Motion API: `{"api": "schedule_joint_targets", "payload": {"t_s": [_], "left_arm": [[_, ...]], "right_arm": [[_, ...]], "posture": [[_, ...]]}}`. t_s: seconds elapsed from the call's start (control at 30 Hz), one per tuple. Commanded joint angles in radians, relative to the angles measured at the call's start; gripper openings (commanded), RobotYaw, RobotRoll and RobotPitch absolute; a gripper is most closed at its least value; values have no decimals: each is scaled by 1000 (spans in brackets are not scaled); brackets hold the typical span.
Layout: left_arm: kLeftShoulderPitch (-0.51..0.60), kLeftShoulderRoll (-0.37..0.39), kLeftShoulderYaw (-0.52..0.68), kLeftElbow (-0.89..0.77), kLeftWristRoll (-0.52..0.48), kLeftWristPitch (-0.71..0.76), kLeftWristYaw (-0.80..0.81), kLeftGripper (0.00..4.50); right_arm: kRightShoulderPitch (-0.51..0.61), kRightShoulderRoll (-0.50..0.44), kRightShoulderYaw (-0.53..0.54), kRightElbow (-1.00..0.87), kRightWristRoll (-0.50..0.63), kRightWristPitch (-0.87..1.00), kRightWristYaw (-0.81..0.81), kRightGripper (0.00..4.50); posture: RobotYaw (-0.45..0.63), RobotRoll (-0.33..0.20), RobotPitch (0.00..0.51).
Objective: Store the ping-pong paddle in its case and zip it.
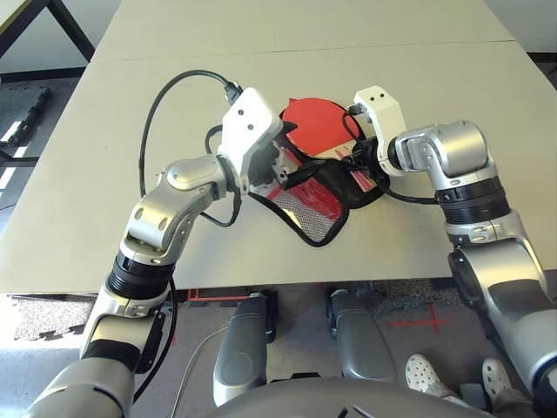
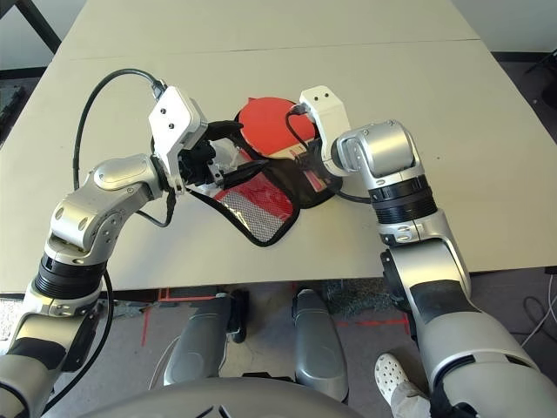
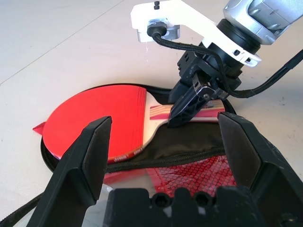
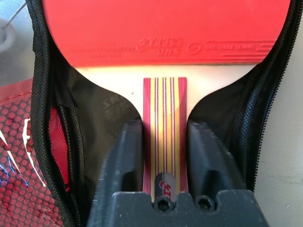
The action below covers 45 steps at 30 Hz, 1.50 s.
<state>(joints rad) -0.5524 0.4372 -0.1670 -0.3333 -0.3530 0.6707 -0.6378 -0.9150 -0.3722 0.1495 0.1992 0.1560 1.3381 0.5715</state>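
The ping-pong paddle lies in the case, blade toward eleven o'clock; right pincer straddles its handle, barely parted; left pincer gapes empty.

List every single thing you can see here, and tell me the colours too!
Round red rubber-faced ping-pong paddle with a striped wooden handle: one, red, lying in the open case.
Soft paddle-shaped zip case: one, black, with a black-edged red mesh flap folded toward the robot, mid-table.
Flat tabletop: one, pale beige.
Shoes: white, on the floor by the table's near edge.
Left gripper: black, open, near the case's flap.
Right gripper: black fingers either side of the paddle's handle.
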Motion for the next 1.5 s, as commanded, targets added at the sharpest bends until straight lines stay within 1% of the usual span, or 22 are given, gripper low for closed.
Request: {"api": "schedule_joint_targets", "payload": {"t_s": [0.03, 0.13, 0.17, 0.3, 0.37, 0.47, 0.53, 0.63, 0.7, 0.77, 0.8, 0.9, 1.03, 1.17, 1.2, 1.37, 1.43, 1.5], "left_arm": [[6, 0, -11, -3, 8, 4, -2, 4500], [4, 4, -5, -5, 8, 5, -1, 4500], [2, 8, 1, -9, 8, 6, 0, 4500], [-20, 40, 56, -26, -9, 26, 3, 4500], [-35, 79, 99, -33, -22, 43, -5, 4500], [-44, 159, 155, -29, -22, 50, -28, 4500], [-40, 226, 190, -20, -19, 48, -49, 4500], [-15, 341, 221, -4, 0, 49, -87, 4500], [8, 407, 252, 16, 4, 51, -106, 4500], [58, 466, 289, 47, 9, 43, -128, 4500], [89, 488, 302, 59, 10, 38, -141, 4500], [174, 518, 318, 95, 22, 7, -159, 4500], [255, 514, 309, 86, 23, -8, -172, 4500], [253, 465, 250, 55, 21, -1, -164, 4500], [244, 452, 237, 52, 25, 0, -160, 4500], [151, 361, 127, -6, 8, 62, -150, 4500], [83, 287, 65, -43, -2, 110, -124, 4500], [33, 238, 31, -58, -1, 144, -110, 4500]], "right_arm": [[7, -29, 13, -22, 34, 17, 23, 3146], [-6, -62, 20, -24, 61, 22, 51, 4192], [-10, -83, 25, -29, 75, 29, 72, 4480], [-20, -183, 57, -60, 138, 32, 178, 4480], [-24, -240, 75, -69, 167, 13, 242, 4480], [-18, -299, 66, -73, 209, -41, 330, 4480], [-14, -329, 44, -63, 234, -79, 377, 4480], [-8, -354, 27, -29, 240, -154, 415, 4480], [-6, -351, -1, 1, 249, -188, 427, 4480], [4, -342, -36, 21, 262, -218, 432, 4480], [8, -340, -49, 29, 266, -225, 430, 4480], [19, -340, -77, 46, 279, -239, 437, 4480], [11, -345, -105, 90, 275, -260, 430, 4480], [-23, -328, -151, 165, 276, -282, 403, 4480], [-25, -326, -158, 174, 274, -294, 402, 4480], [-36, -319, -195, 259, 249, -387, 368, 4480], [-55, -318, -227, 312, 254, -406, 349, 4480], [-68, -319, -246, 346, 258, -421, 344, 4480]], "posture": [[38, 0, 217], [43, 0, 218], [43, 0, 218], [47, 0, 219], [57, 0, 221], [66, 0, 223], [76, 0, 226], [81, 0, 225], [90, 0, 225], [96, 0, 225], [96, 0, 225], [99, 0, 224], [99, 0, 224], [99, 0, 224], [82, 0, 215], [73, 0, 212], [66, 0, 211], [57, 0, 214]]}}
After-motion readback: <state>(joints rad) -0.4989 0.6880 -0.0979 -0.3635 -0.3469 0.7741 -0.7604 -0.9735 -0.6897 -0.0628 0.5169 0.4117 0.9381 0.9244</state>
